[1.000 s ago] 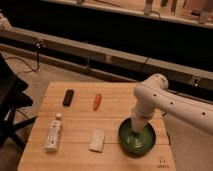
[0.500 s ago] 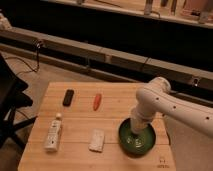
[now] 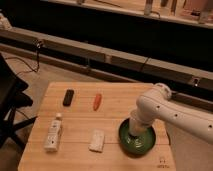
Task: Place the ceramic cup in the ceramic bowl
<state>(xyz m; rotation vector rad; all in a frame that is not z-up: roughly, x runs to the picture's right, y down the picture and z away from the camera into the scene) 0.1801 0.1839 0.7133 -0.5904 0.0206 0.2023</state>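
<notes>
Gripper (image 3: 135, 131) hangs over the round green ceramic bowl (image 3: 150, 145), much as half a second ago; your white arm (image 3: 170, 111) has barely shifted. You cannot tell how the jaws stand, and the ceramic cup is hidden beneath the wrist. On the wooden table (image 3: 115, 117), left to farther back: white bottle (image 3: 53, 133), white packet (image 3: 96, 140), orange carrot-shaped object (image 3: 97, 101), black rectangular object (image 3: 68, 97).

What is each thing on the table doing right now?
Claw: above the bowl, under the arm.
Bowl: green, upright on the table.
Bottle: lying on its side.
Carrot: lying flat.
Black thing: lying flat.
White packet: lying flat beside the bowl.
Cup: hidden, cannot tell.
</notes>
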